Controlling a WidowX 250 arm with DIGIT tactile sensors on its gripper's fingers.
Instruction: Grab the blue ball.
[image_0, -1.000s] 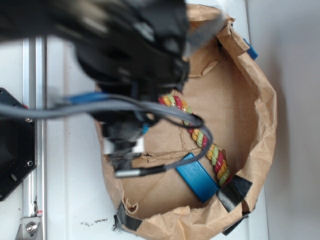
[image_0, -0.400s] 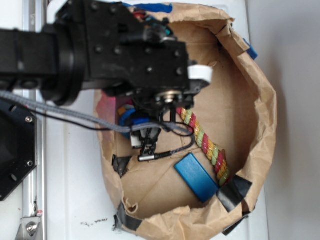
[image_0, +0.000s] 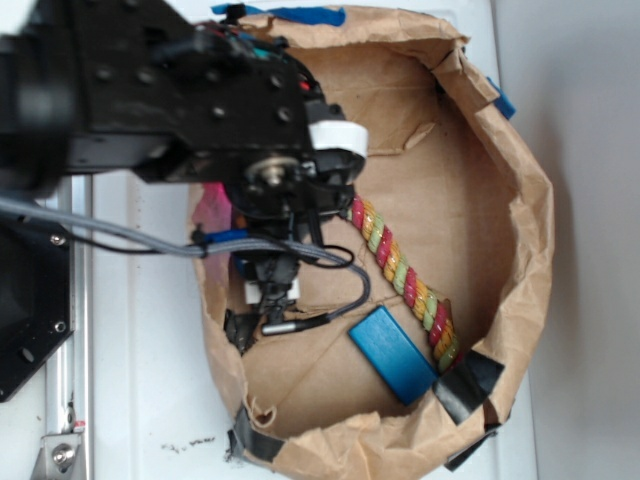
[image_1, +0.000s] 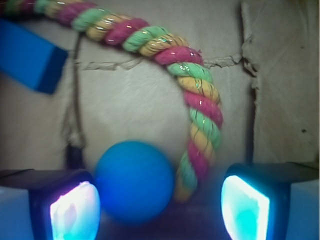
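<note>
While gripper (image_1: 160, 202) hangs spread wide, blue ball (image_1: 134, 181) sits between fingers, hugging left one, rope (image_1: 200, 107) touching ball's right. Approach isn't done; lowering, closing, lifting remain.

- Bright, even daylight in the exterior view; white table (image_0: 140, 400) near washed out, soft shadow inside the bag (image_0: 520, 200).
- Motion blur on the arm's (image_0: 60, 90) upper left.
- Dimmer and soft in the wrist view; ball (image_1: 134, 180) out of focus, rope (image_1: 200, 100) sharper with small glints.
- Glowing cyan pads (image_1: 244, 207) at the bottom corners, tinting the dark lower edge.
</note>
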